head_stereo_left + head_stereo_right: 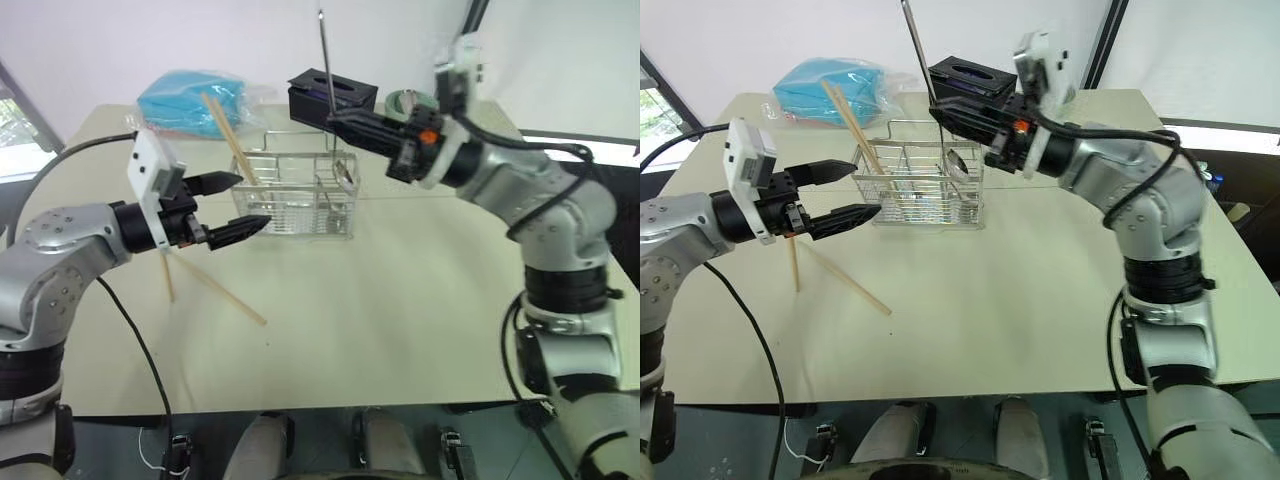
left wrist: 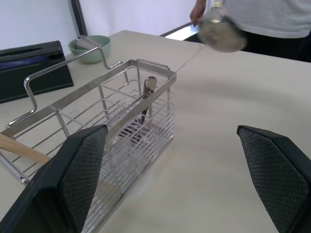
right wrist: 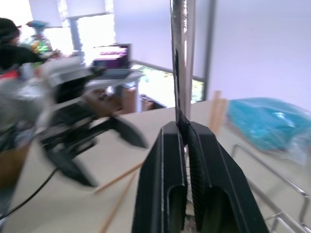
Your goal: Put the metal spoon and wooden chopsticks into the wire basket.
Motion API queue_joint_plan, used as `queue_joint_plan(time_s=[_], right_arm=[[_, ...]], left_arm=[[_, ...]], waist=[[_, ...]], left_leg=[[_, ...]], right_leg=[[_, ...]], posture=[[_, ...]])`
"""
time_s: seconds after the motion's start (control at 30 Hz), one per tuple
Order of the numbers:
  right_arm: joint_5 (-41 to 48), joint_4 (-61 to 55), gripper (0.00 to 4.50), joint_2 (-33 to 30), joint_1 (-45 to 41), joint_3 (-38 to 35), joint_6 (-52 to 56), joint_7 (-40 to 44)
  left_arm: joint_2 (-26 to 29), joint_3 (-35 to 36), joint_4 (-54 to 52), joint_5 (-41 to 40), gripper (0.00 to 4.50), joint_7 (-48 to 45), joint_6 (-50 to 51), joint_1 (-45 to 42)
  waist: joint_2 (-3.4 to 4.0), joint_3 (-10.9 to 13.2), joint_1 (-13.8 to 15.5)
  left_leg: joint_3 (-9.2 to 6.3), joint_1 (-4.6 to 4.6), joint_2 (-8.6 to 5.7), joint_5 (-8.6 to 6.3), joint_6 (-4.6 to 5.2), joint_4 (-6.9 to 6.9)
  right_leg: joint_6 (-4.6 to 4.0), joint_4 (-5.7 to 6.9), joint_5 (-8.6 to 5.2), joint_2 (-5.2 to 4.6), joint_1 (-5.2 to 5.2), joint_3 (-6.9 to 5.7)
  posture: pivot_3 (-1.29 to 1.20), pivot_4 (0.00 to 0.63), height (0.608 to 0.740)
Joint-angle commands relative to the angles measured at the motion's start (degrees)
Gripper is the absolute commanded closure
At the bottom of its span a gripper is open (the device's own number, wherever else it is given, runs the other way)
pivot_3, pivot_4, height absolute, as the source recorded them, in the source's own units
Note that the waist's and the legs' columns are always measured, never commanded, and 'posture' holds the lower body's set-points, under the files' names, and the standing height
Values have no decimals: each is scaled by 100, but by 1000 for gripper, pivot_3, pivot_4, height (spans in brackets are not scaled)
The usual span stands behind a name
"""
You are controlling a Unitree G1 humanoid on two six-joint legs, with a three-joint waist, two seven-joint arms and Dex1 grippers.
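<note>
Shiny chrome wire basket on a matt cream table; beside it, pale bare-wood chopsticks; behind it, crinkly blue cloth.

Chrome wire basket mid-table, wooden chopsticks leaning inside, two on table – metal spoon upright above.

The near right part of the bench lies bare, giving open passage on the robot's right side. On the left, two wooden chopsticks lie in a V on the surface just before the wire basket. Over the basket's right end the right claw holds the metal spoon upright, crowding that opening. The left claw hangs spread at the basket's left end. Behind stand a black tissue box, a green bowl and a blue bag.
</note>
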Motion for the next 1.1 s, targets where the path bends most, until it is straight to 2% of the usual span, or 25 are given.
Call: queue_joint_plan(time_s=[0.03, 0.33, 0.43, 0.57, 0.63, 0.67, 0.87, 1.1], right_arm=[[-600, 322, 4460, 358, -207, 5, -453, -405], [-1572, 1403, 4460, 1137, -184, 168, -1426, -408], [-1781, 1590, 3388, 1294, -52, 194, -1629, -347], [-2019, 1593, 1484, 1408, 92, 157, -1784, -418], [-2076, 1510, 368, 1412, 142, 124, -1769, -430], [-2076, 1457, 19, 1405, 161, 97, -1736, -432], [-1912, 1076, 19, 1140, 134, -173, -1455, -329], [-1005, 274, 19, 373, -156, -854, -721, 271]], left_arm=[[-10, 130, -160, 16, 0, 29, -97, -99], [32, 381, -354, -61, 0, 173, -16, 103], [29, 468, -474, -115, 0, 277, 33, 170], [41, 554, -542, -180, 0, 374, 74, 208], [42, 600, -536, -188, 0, 393, 88, 219], [41, 621, -526, -186, 0, 399, 89, 224], [8, 777, -394, -243, 0, 557, 98, 199], [-203, 1524, 16, -566, 0, 1539, 371, -140]], waist=[[0, 0, -3], [0, 0, -38], [1, 1, -49], [1, 0, -27], [-1, 0, -27], [-1, 0, -30], [-1, -1, -30], [-2, 0, -13]], left_leg=[[0, 0, 0, 0, 0, 0], [-3, 9, 2, 1, 1, 0], [0, 10, 2, 1, 1, 1], [-5, 10, 2, 1, 0, 1], [-6, 10, 2, 1, 0, 3], [-5, 10, 1, 1, 0, 4], [-6, 11, 1, 1, 0, 4], [-7, 10, 1, 1, 0, 4]], right_leg=[[0, 1, 0, 0, -2, 0], [3, 21, 2, 11, -7, -2], [3, 27, 2, 11, -8, -1], [3, 42, 2, 11, -13, -2], [3, 43, 2, 12, -13, -2], [3, 43, 2, 12, -13, -2], [2, 49, 2, 12, -13, -2], [2, 71, 1, 11, -9, -2]], posture=[[0, 150, 655], [0, 150, 655], [0, 150, 655], [0, 150, 655], [0, 150, 655], [0, 150, 655], [0, 150, 655], [0, 150, 655]])
